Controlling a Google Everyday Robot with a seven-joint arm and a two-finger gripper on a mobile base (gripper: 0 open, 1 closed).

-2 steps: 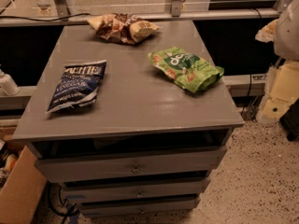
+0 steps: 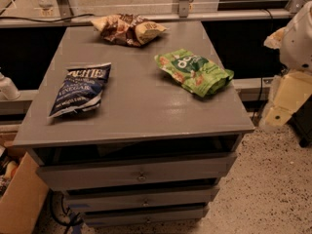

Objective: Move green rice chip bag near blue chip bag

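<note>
The green rice chip bag [image 2: 194,72] lies flat on the right side of the grey cabinet top [image 2: 141,106]. The blue chip bag [image 2: 80,88], with white "VINEGAR" lettering, lies on the left side, well apart from the green bag. My gripper [image 2: 282,105] shows only as white and cream arm parts at the right edge of the view. It is beside the cabinet, off the top, to the right of the green bag, and touches neither bag.
A brown-and-cream snack bag [image 2: 127,29] lies at the back of the top. The cabinet has drawers [image 2: 141,175] below. A cardboard box [image 2: 19,199] stands on the floor at the lower left. A metal rail [image 2: 146,17] runs behind the cabinet.
</note>
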